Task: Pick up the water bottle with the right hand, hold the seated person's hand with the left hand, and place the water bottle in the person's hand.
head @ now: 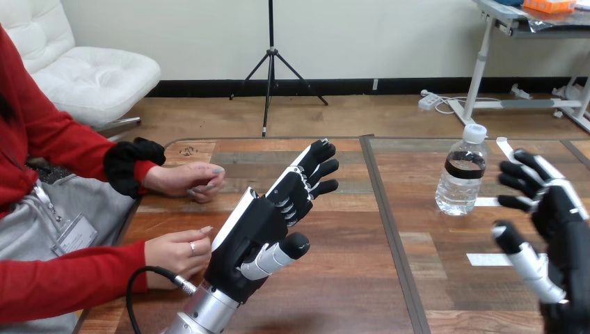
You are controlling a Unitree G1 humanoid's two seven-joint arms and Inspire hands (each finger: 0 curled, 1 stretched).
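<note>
The water bottle [461,177] is standing upright on the table [348,292], right of centre, its long axis vertical; the right hand [556,216] is hovering just to its right, not touching it, fingers [518,182] spreading wide and holding nothing, making it much the nearer hand; the left hand [261,223] is held up open and empty, close beside the person's nearer hand [174,252].

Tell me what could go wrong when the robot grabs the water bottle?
The water bottle stands upright and narrow, so the open right robot hand beside it might knock it over instead of gripping it. The open left robot hand is close to the person's nearer hand and could bump it rather than hold it gently.
</note>
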